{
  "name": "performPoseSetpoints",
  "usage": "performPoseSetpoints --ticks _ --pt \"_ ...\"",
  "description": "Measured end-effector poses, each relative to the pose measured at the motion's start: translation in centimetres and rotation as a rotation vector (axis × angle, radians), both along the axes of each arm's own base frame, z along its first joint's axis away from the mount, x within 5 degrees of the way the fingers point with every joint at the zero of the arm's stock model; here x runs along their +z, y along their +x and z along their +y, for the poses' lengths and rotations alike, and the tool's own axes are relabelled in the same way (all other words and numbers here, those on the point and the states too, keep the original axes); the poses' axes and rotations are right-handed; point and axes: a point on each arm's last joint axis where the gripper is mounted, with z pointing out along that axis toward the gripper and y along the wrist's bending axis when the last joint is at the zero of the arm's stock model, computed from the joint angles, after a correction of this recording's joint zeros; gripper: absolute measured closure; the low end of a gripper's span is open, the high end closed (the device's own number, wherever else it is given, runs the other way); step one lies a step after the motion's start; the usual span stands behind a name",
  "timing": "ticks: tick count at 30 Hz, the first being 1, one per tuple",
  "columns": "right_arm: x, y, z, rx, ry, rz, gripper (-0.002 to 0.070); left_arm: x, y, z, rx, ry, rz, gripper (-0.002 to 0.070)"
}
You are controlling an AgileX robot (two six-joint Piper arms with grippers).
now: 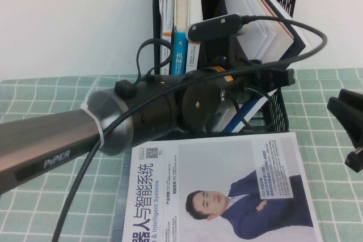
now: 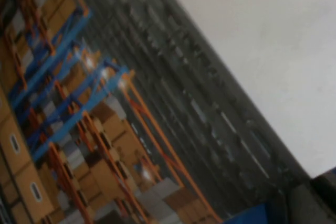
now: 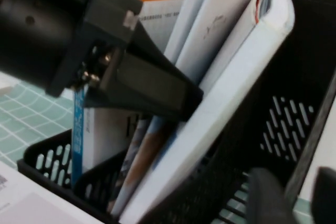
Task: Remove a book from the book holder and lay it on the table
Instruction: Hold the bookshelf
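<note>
The book holder [image 1: 281,114] is a black perforated rack at the back of the table [image 1: 51,100], which has a green gridded cloth. In its right compartment the book [image 1: 255,21], white with a dark blue back, leans to the right. My left gripper [image 1: 271,79] reaches into that compartment from the left. In the right wrist view the left gripper [image 3: 147,90] pushes in among the leaning white covers of the book [image 3: 247,77], inside the holder [image 3: 294,124]. My right gripper [image 1: 347,131] hovers open at the table's right edge, apart from the holder; its fingertips [image 3: 265,198] hold nothing.
A white magazine [image 1: 221,191] picturing a man in a blue suit lies flat in front of the holder. An upright teal-spined book [image 1: 179,55] and other volumes fill the holder's left compartments. The left arm [image 1: 62,140] crosses the table's left half. A white wall stands behind.
</note>
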Motion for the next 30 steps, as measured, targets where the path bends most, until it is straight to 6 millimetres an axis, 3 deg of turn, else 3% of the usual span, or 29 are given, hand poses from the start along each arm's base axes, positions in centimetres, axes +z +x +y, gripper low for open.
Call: performPoseSetpoints --ticks 2,6,13,17,25,30 --pt "0.1 0.0 0.3 0.014 0.005 0.000 0.0420 0.0 -0.1 -0.1 0.008 -0.018 0.023 0.0678" --pt "0.1 -0.1 0.7 0.033 0.007 -0.001 0.0359 -0.1 -1.0 -1.0 -0.021 -0.016 0.022 0.0678" --pt "0.2 0.0 0.6 0.014 0.012 -0.007 0.0345 -0.3 -3.0 -3.4 -0.078 -0.032 -0.022 0.0678" --pt "0.2 0.0 0.6 0.014 0.012 -0.007 0.0344 -1.6 -4.0 -4.5 -0.124 0.008 0.005 0.0678" --pt "0.2 0.0 0.6 0.014 0.013 -0.006 0.0344 -1.9 -3.4 -3.6 -0.119 0.038 0.061 0.0678" --pt "0.2 0.1 0.5 0.001 0.020 -0.007 0.0344 0.4 -4.5 -3.0 -0.170 0.052 0.032 0.0678"
